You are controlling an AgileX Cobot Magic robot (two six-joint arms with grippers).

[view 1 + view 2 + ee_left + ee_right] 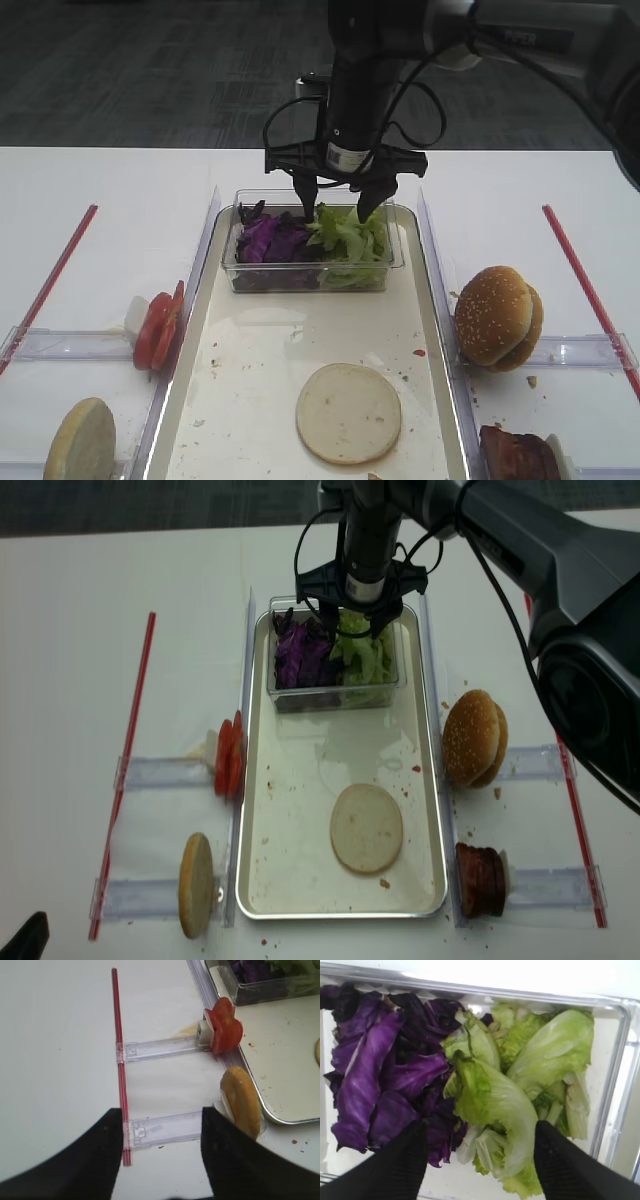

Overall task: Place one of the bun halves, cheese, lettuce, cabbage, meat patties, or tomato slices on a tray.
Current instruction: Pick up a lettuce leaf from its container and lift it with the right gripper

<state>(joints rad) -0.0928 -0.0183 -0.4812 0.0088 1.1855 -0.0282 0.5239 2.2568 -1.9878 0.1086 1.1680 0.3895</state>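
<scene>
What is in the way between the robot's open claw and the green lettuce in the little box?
Nothing visible. The right gripper hangs open right over the lettuce in the clear tub, one finger on each side. The purple cabbage lies beside the lettuce, touching it, not over it.

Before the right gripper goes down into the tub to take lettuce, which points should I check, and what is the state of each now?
1. Right gripper jaws open wide: ok.
2. Lettuce lies between the fingers, not the purple cabbage: ok, but the cabbage's edge sits close to the left finger.
3. Nothing held in the right gripper: ok.
4. Fingers clear of the clear plastic tub walls: ok in the wrist view.
5. Free place on the tray near the flat bun half: ok.
6. Left gripper open, away from the tray: ok.
</scene>
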